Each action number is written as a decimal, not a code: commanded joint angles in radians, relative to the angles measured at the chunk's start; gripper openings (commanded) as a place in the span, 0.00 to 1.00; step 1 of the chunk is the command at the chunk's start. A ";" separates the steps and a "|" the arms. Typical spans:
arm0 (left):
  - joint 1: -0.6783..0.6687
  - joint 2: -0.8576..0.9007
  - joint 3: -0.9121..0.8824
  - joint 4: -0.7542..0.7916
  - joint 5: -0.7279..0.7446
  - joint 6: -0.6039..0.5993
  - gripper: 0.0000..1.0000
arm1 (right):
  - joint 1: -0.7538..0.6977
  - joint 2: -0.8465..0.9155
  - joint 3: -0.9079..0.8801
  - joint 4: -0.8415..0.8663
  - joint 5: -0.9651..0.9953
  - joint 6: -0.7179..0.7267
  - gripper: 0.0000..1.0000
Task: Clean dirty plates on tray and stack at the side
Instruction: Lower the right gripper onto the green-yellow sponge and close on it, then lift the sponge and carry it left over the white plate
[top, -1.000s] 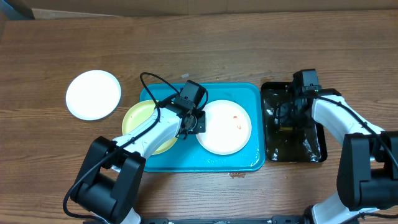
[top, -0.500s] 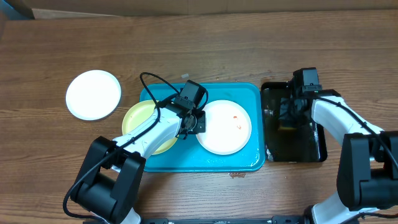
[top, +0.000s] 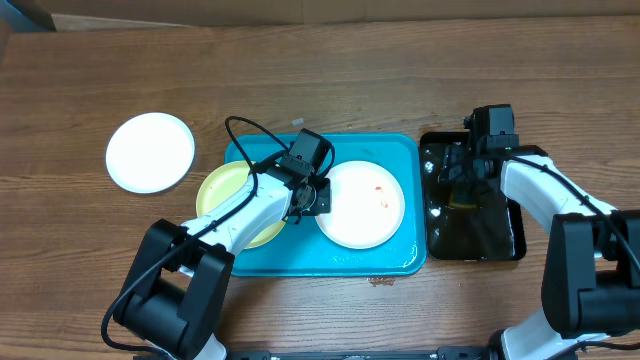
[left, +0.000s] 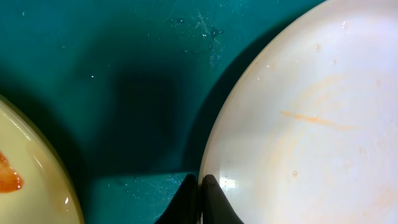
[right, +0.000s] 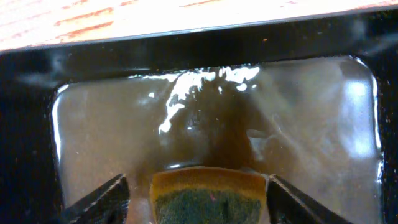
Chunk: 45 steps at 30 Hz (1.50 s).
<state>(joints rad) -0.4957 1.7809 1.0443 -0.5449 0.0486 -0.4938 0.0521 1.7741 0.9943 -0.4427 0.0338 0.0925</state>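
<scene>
The turquoise tray (top: 300, 255) holds two plates: a pale yellow-green one (top: 228, 195) at left with an orange smear (left: 7, 177), and a white one (top: 365, 205) with small red smears. My left gripper (top: 314, 196) is shut on the white plate's left rim (left: 214, 143), one finger outside the rim and one over it. A third white plate (top: 150, 152) lies on the table to the left of the tray. My right gripper (top: 462, 183) is down in the black tray's water, open, its fingertips (right: 106, 193) either side of a yellow-and-green sponge (right: 208, 196).
The narrow black tray (top: 505, 245) stands right of the turquoise tray, filled with brownish water (right: 211, 118). Bare wooden table lies behind both trays and around the lone white plate.
My right gripper's jaws have closed in a little around the sponge, and the water's glints have shifted. The left arm and the plates have not moved.
</scene>
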 joint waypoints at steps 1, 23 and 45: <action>0.005 0.012 0.019 0.002 0.005 0.022 0.05 | -0.003 0.005 -0.007 0.000 0.010 0.008 0.26; 0.005 0.012 0.019 0.004 0.008 0.022 0.12 | -0.003 -0.001 0.051 -0.173 0.010 0.011 0.04; 0.005 0.011 0.019 0.007 0.009 0.019 0.04 | 0.099 -0.055 0.247 -0.442 0.320 0.170 0.04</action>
<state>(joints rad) -0.4957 1.7809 1.0447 -0.5407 0.0509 -0.4866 0.1200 1.7454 1.2198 -0.8967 0.2214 0.1986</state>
